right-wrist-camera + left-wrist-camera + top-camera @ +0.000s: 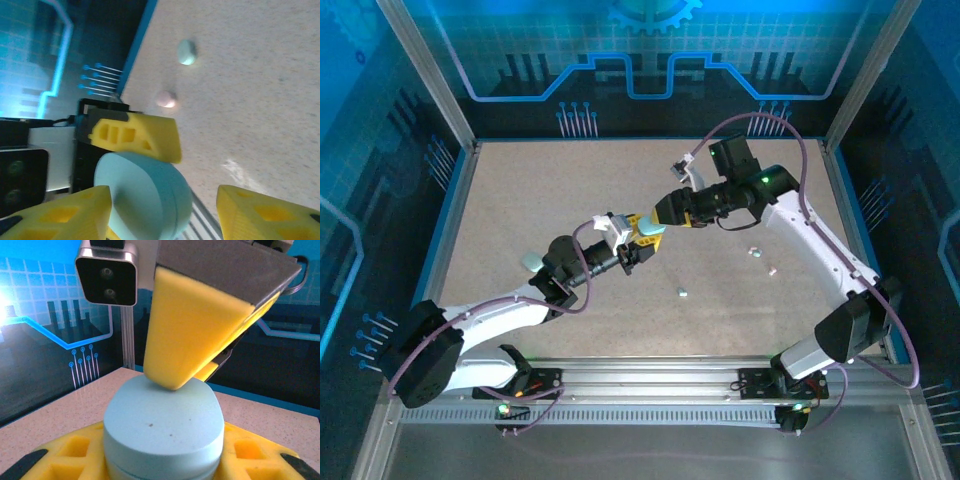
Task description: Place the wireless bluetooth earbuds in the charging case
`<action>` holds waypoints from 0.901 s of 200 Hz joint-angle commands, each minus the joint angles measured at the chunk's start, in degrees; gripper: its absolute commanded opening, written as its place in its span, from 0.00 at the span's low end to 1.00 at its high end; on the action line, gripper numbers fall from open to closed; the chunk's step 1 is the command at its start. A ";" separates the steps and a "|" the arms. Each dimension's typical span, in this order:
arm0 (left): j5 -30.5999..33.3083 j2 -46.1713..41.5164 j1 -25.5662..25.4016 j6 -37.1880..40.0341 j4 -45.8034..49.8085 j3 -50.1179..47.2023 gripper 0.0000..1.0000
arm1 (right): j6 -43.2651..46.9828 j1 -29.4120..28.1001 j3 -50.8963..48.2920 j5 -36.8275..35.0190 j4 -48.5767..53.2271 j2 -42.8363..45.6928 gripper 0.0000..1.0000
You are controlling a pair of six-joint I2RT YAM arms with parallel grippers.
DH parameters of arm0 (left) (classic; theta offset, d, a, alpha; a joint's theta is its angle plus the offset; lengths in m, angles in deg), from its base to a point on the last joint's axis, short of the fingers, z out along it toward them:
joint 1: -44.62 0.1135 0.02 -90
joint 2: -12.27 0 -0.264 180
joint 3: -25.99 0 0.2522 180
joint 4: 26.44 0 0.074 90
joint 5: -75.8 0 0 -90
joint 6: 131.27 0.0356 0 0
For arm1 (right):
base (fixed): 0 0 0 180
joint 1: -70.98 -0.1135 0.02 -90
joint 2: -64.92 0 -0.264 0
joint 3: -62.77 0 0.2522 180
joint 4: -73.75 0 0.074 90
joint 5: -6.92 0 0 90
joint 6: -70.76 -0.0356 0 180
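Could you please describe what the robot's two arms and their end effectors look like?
Both the left arm and right arm have glossy white links, black joints and looping purple cables. The left end effector and right end effector carry chunky yellow fingers with rectangular recesses.

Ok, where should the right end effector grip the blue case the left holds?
Likely the upper half of the blue case, above its seam: the left end effector clamps the lower half at both sides, leaving the top free. Come from above, pinching across the unclamped sides.
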 commanded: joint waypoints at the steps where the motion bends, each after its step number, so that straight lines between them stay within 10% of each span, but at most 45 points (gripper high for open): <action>1: -2.50 -1.19 0.27 -1.27 -2.42 2.64 0.37 | -3.46 0.93 -2.76 12.59 -5.90 0.70 0.59; 88: -3.14 -0.94 0.51 -0.56 0.69 3.98 0.41 | -6.62 3.16 -5.84 15.26 -10.15 0.73 0.23; 180: 1.60 -2.67 0.88 1.34 9.92 1.90 0.64 | -15.94 9.37 -13.11 7.78 -22.33 2.65 0.14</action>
